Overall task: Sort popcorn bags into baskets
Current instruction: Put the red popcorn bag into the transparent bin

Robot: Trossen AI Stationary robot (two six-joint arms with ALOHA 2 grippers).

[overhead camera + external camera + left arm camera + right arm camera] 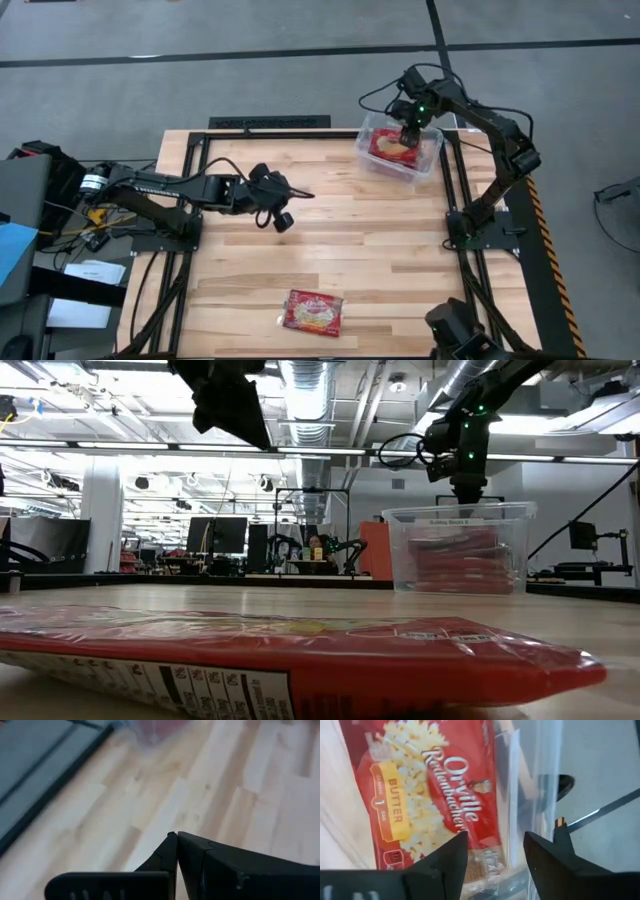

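- Right gripper [409, 131], upper right of the high view, hangs over the tub [432, 160] with fingers parted, holding nothing.
- Left gripper [303, 194], mid-frame, has its fingers pressed together and empty.
- The tub holds stacked red bags [392, 147].
- 1 bag [313, 312] lies at lower centre: light, flat, probably slippery; pinch an edge.

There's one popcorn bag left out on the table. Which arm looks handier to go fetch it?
Probably the left gripper: it hangs shut and empty over mid-table, nearer the loose bag. The right gripper sits open over the tub.
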